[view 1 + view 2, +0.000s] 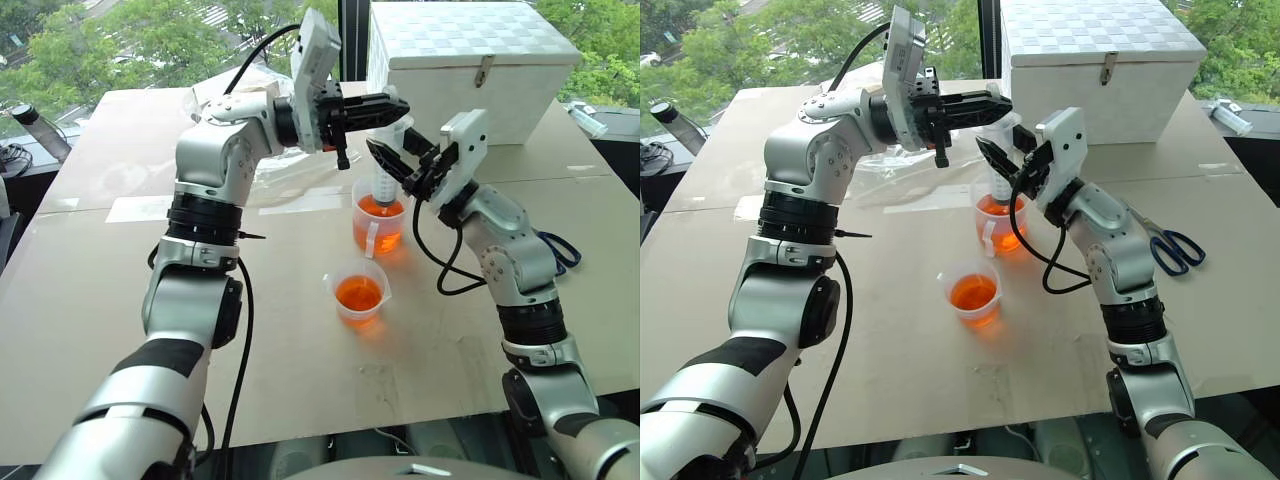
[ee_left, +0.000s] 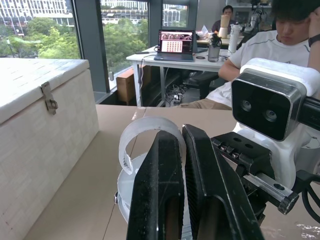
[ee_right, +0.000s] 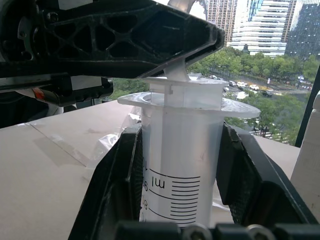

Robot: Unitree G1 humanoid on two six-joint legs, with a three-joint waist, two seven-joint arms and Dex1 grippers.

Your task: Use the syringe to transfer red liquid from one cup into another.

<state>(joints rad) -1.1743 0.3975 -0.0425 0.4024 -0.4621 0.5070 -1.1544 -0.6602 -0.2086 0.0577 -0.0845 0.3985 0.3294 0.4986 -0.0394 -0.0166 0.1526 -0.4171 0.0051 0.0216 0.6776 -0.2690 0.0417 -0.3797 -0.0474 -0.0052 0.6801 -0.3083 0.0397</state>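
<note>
At frame centre, the syringe [image 3: 176,165] is pinched upright over the tall cup [image 1: 378,222] by the right end effector [image 3: 177,170]; its plunger ring [image 2: 145,140] is clamped by the left end effector [image 1: 385,105], presumably for drawing liquid.

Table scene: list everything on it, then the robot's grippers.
Syringe: one, clear, upright in tall cup.
Tall cup: one, clear, red liquid inside, table centre.
Small cup: one, clear, red liquid inside, nearer than the tall cup.
Box: one, white, far right.
Scissors: one, blue handles, right of right arm.
Table: one, beige.
Left gripper: shut on the syringe's plunger ring.
Right gripper: shut on syringe barrel.
</note>
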